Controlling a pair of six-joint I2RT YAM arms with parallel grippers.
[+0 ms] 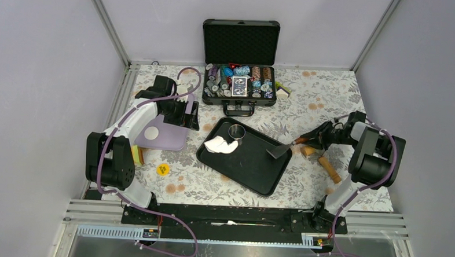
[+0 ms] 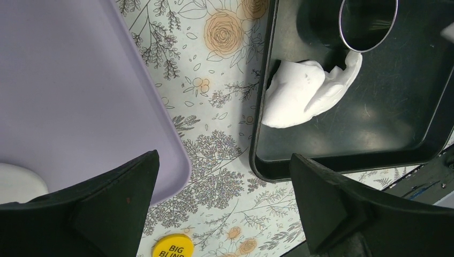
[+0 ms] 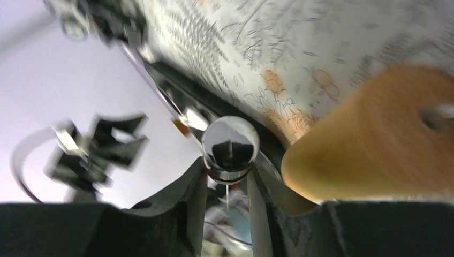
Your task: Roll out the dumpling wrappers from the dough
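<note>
The dough [image 1: 220,144] is lying in the left part of the black tray [image 1: 252,171]. It is a crumpled white piece with folded edges. One end of it is touching the steel ring cutter [image 1: 236,132], which is standing upright in the same tray, just beside it on the far side.

One dumpling wrapper [image 1: 151,133], a small round white disc, is resting on the lilac board [image 1: 174,139]. This board is lying on the flowered cloth to the left of the tray, apart from it.

The left claw [image 2: 225,160] is hovering over the far right corner of the board, and its two black fingers are spreading wide with nothing between them. From its own camera the cloth, the board's edge and the tray's left rim are showing under it.

The right claw [image 3: 227,168] is pinching a flat-bladed tool [image 1: 280,151] by its handle; in the wrist view a shiny round metal cap is sitting between the fingers. The dark blade is pointing to the tray's right corner, but whether it is touching the tray I cannot tell.

A wooden rolling pin [image 1: 328,166] is lying on the cloth near this claw, outside the tray. An open case of poker chips [image 1: 240,43] is standing at the far side of the table, and a yellow token [image 2: 172,247] is lying near the board.
</note>
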